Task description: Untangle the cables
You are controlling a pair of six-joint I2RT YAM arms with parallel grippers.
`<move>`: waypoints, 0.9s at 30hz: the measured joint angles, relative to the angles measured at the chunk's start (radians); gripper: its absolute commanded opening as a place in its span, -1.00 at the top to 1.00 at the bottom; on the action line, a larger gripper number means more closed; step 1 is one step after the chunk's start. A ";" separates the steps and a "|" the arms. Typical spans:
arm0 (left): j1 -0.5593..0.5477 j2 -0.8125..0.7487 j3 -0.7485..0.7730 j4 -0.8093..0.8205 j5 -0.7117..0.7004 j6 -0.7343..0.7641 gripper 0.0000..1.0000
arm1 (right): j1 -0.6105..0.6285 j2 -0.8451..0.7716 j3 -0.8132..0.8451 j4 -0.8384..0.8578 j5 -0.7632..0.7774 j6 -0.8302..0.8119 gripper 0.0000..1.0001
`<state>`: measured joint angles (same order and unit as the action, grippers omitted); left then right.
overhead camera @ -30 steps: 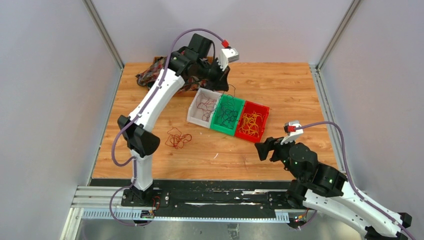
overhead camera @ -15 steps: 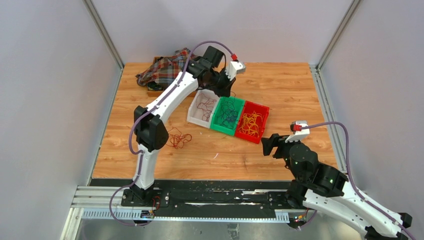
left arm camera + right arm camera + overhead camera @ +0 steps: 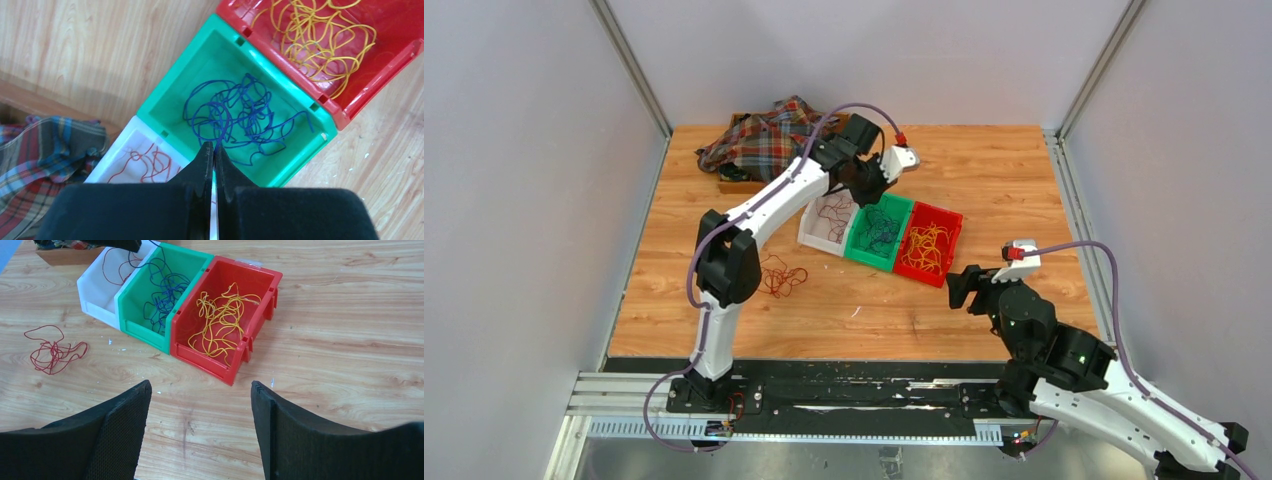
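Cables, sorted by colour into three touching bins on the counter (image 3: 1024, 170):
- blue cables (image 3: 240, 120) in the green bin (image 3: 170, 102)
- yellow cables (image 3: 315, 40) in the red bin (image 3: 395, 57)
- red cables (image 3: 145, 162) in the white bin (image 3: 117, 155)

I also log one loose red tangle (image 3: 52, 350), lying on the bare wood apart from the bins.

The left tool (image 3: 214, 150) is over the green bin with its fingers pressed together at a blue loop. I cannot tell whether a strand is pinched.

The right tool (image 3: 200, 382) has its fingers wide apart and holds nothing, on the near side of the red bin.

A plaid cloth (image 3: 759, 140) sits at the far left.
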<state>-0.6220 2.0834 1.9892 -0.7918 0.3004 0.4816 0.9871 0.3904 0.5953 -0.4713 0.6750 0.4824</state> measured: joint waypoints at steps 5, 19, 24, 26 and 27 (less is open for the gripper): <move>-0.059 0.007 -0.057 0.064 -0.024 0.010 0.99 | 0.000 0.004 0.000 0.003 0.000 0.000 -0.42; -0.093 0.054 -0.229 0.212 -0.145 0.028 -0.09 | 0.000 0.001 0.000 0.003 0.008 0.001 -0.40; -0.093 0.043 -0.154 0.145 -0.135 0.043 -0.48 | 0.000 0.014 0.000 0.006 0.008 0.000 -0.39; -0.093 0.033 -0.117 0.093 -0.119 0.051 -0.69 | 0.000 0.022 0.000 0.013 0.008 -0.002 -0.40; -0.093 0.030 -0.092 0.063 -0.111 0.053 -0.82 | 0.000 0.027 0.000 0.018 0.008 -0.004 -0.39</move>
<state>-0.7151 2.1136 1.8977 -0.7284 0.1890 0.5350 0.9871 0.4171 0.5957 -0.4534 0.6830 0.4782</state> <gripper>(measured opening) 0.764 0.698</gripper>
